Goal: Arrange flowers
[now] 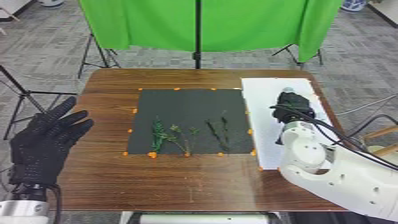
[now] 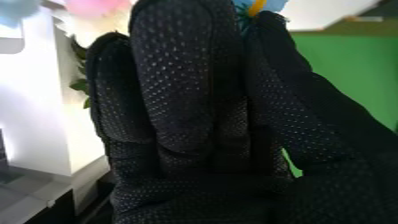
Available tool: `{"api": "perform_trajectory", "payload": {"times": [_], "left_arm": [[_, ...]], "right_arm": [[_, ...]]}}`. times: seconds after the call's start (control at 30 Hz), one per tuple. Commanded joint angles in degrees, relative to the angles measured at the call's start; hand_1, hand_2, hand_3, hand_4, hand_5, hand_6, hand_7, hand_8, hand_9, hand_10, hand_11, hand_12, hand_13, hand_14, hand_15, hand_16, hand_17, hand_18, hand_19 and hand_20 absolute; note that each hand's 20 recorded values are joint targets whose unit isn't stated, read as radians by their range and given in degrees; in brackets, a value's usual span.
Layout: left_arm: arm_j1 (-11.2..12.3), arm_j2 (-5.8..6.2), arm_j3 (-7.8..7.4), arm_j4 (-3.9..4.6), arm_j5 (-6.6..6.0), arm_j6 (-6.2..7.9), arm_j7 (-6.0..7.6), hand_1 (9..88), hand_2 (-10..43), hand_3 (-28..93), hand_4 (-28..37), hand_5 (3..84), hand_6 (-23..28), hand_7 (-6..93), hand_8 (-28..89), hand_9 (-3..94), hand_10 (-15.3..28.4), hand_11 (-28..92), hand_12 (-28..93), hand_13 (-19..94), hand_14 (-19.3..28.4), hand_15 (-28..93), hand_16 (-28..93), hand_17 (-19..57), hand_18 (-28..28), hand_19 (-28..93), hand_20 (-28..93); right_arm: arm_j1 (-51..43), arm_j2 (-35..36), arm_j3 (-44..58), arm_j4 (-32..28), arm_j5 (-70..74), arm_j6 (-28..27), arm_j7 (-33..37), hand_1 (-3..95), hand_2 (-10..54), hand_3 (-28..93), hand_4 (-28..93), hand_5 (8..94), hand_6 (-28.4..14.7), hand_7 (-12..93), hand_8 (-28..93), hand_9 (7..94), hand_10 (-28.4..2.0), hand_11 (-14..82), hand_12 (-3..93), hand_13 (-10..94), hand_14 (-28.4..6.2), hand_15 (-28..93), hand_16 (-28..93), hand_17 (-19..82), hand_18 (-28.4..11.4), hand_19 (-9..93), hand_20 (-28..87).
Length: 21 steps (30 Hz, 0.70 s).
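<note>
A missed or weak grasp is being risked at the blue bloom [image 2: 272, 4], which is showing at the top of the wrist view just beyond the tips of the right hand [image 2: 191, 195]; the straight fingers of that hand are being held pressed together, with the thumb drawn in close, and whether the bloom is being pinched cannot be told. If the thumb is being closed off-centre, the petals are likely being crushed or the bloom pushed aside; the pink bloom [image 2: 96, 6] and cream bloom [image 2: 107, 26], being placed at the upper left of that view, are possibly being knocked through closeness, and the leaves [image 2: 78, 86] beside them snagged by the glove.

In the head view, the right hand is being kept over the upper part of the white panel [image 1: 260, 110], right of centre; the cables [image 1: 333, 135] are looping beside its arm and are perhaps being dragged across the panel in a low return. At the frame's centre, the ferny sprig [image 1: 158, 135], the leafy sprig [image 1: 183, 142] and the dark stems [image 1: 218, 135] are lying on the black mat [image 1: 178, 107]; being thin, they are likely being shifted by any brush. The left hand [image 1: 44, 142] is being held spread at the left edge, out of the way; the green cloth [image 1: 151, 22] is hanging beyond the table [image 1: 107, 115].
</note>
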Motion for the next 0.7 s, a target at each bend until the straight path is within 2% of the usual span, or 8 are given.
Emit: {"api": "perform_trajectory", "payload": {"times": [0.03, 0.1, 0.2, 0.3, 0.4, 0.57, 0.63, 0.7], "left_arm": [[-1.0, 0.82, 0.65, 0.07, 0.41, -0.25, -0.55, 16.6, 6.5, 76, -28.3, 36.4, 9.2, 11.3, -8, 32.9, 20.0, 29, 12, 23, 27.7, 60, -11, -10.3, 22.1, 52, 19], [-1.7, 1.17, 0.9, 0.13, 0.71, -0.34, -0.86, 16.7, 6.3, 76, -28.3, 36.3, 9.2, 11.3, -8, 32.8, 19.9, 29, 12, 23, 27.7, 60, -11, -10.2, 22.2, 52, 19], [-3.1, 1.92, 1.66, 0.37, 0.46, -0.12, -0.78, 16.8, 6.2, 76, -28.3, 36.2, 9.2, 11.4, -8, 32.6, 19.9, 29, 12, 23, 27.7, 60, -11, -10.2, 22.3, 52, 19], [-5.4, 2.67, 2.56, 0.59, 0.5, 0.25, -1.48, 16.7, 6.1, 76, -28.3, 36.2, 9.2, 11.4, -8, 32.6, 20.0, 29, 12, 23, 27.8, 60, -11, -10.2, 22.4, 53, 19], [-9.2, 3.83, 3.96, 1.28, 0.83, -0.88, -2.62, 16.8, 6.1, 76, -28.3, 36.1, 9.2, 11.4, -8, 32.7, 20.1, 29, 12, 23, 27.9, 60, -11, -10.2, 22.7, 53, 19], [-15.4, 5.78, 6.67, 2.45, 0.92, -1.72, -3.31, 16.9, 6.2, 76, -28.3, 35.7, 9.1, 11.5, -8, 32.6, 20.1, 29, 13, 24, 28.2, 60, -11, -10.0, 23.2, 54, 20], [-16.1, 6.42, 6.66, 2.59, 0.7, -1.71, -3.16, 16.9, 6.2, 75, -28.3, 35.6, 9.0, 11.6, -8, 33.0, 20.1, 29, 13, 25, 28.3, 60, -10, -9.9, 23.4, 55, 20], [-16.2, 6.55, 6.15, 2.5, 0.52, -1.41, -3.05, 16.6, 6.1, 76, -28.3, 35.5, 8.9, 11.6, -8, 32.6, 19.8, 29, 13, 24, 28.2, 60, -10, -9.8, 23.2, 55, 20]], "right_arm": [[3.3, -0.9, -1.7, -2.9, -2.4, 4.6, -1.8, 56.3, -9.5, 71, -28, 83.3, 1.1, 22, 3, 93.6, -6.0, 12.0, 27.6, 89, -3.3, 45, 21, 55, -13.7, 93, -6], [5.3, -2.0, -3.7, -4.1, -2.5, 5.9, -3.2, 56.3, -9.5, 71, -28, 83.4, 1.1, 22, 3, 93.6, -6.0, 12.0, 27.8, 89, -3.2, 45, 21, 55, -13.8, 93, -5], [9.2, -4.5, -8.2, -5.7, -2.4, 7.7, -5.4, 56.0, -9.5, 72, -28, 83.4, 1.2, 22, 4, 93.7, -6.0, 12.7, 27.9, 89, -3.2, 46, 21, 55, -13.8, 93, -4], [12.1, -8.7, -11.9, -6.5, -1.5, 8.3, -9.0, 55.9, -9.5, 72, -28, 83.3, 1.2, 22, 4, 93.7, -6.0, 13.1, 27.9, 89, -3.0, 46, 21, 55, -13.9, 93, -3], [15.3, -13.1, -16.8, -6.8, 0.1, 9.1, -10.8, 55.8, -9.5, 72, -28, 83.2, 1.3, 22, 4, 93.7, -6.0, 13.4, 27.9, 89, -3.1, 47, 21, 54, -13.9, 93, -2], [18.6, -19.4, -21.2, -5.3, 2.0, 9.1, -12.3, 55.6, -9.5, 72, -28, 83.0, 1.6, 22, 4, 93.7, -6.2, 13.5, 28.1, 89, -3.1, 47, 21, 54, -13.9, 93, -1], [19.5, -21.1, -22.2, -5.1, 3.5, 9.5, -13.0, 55.5, -9.5, 72, -28, 82.8, 1.6, 22, 4, 93.7, -6.5, 13.7, 28.1, 89, -3.2, 47, 21, 54, -14.0, 93, 0], [21.5, -23.2, -24.3, -4.7, 4.2, 9.1, -13.6, 55.4, -9.5, 72, -28, 82.6, 1.6, 23, 4, 93.6, -6.6, 14.3, 27.9, 89, -3.3, 48, 21, 53, -14.0, 93, 2]]}}
